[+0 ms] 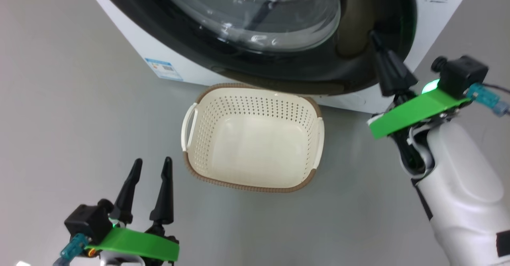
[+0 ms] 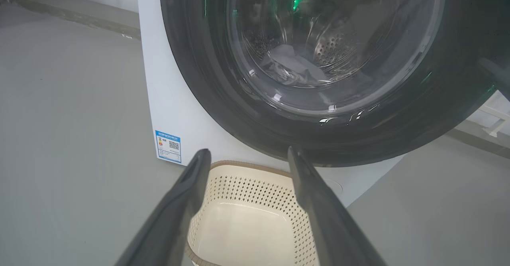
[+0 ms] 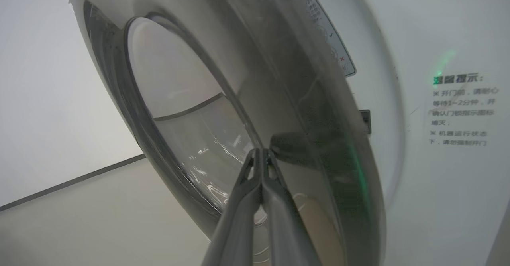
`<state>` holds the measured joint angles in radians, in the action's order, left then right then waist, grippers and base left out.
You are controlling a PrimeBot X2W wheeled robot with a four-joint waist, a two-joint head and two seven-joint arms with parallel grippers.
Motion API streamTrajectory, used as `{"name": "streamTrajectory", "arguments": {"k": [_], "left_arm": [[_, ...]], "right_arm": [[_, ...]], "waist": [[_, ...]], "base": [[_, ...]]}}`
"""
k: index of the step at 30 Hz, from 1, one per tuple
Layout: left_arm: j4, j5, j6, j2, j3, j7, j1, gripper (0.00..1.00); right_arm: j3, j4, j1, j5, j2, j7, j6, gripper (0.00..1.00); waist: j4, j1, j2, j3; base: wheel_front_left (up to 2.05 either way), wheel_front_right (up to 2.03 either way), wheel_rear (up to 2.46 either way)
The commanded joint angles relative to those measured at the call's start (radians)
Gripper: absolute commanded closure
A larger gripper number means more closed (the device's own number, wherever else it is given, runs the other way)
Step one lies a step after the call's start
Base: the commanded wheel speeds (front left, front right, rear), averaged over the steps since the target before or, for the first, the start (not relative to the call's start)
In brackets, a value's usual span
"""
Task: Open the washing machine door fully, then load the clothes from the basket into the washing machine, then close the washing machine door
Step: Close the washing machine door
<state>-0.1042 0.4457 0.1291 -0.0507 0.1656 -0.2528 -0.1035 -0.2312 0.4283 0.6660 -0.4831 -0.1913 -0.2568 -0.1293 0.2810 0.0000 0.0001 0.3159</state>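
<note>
Closing the nearly shut round, black-rimmed glass door [image 1: 255, 18] of the white washing machine [image 1: 131, 46] looks to be my step: right tool [image 1: 374, 38], pressed together, at its rim; left tool [image 1: 152, 161] spread near the empty cream perforated basket [image 1: 255, 104]. Next: push it home.

Before you, the glossy black-rimmed round glass door [image 1: 259, 18] covers the big white washer's [image 2: 171, 106] front, pale cloth [image 2: 291, 64] behind it; the cream perforated plastic basket [image 1: 255, 106] stands upright on the floor [image 1: 59, 98] below.

Smooth grey floor [image 1: 59, 98], plain pale wall [image 3: 40, 78], dark strip [image 3: 71, 182] along its foot
</note>
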Motion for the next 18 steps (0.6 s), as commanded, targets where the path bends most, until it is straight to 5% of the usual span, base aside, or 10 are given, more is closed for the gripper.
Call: {"name": "streamTrajectory", "arguments": {"k": [1,18], "left_arm": [[0.029,0.005,0.002,-0.011,-0.026,-0.009,-0.030,0.00],[0.030,0.014,0.002,-0.002,0.006,-0.009,-0.078,0.00]], "right_arm": [[0.000,-0.016,0.031,0.010,0.005,-0.005,-0.001,1.00],[0.122,0.039,0.178,0.044,0.010,-0.005,-0.001,1.00]], "waist": [[0.013,0.0000,-0.0001,0.018],[0.047,0.0000,-0.0001,0.075]], "base": [[0.00,0.00,0.00],[0.00,0.00,0.00]]}}
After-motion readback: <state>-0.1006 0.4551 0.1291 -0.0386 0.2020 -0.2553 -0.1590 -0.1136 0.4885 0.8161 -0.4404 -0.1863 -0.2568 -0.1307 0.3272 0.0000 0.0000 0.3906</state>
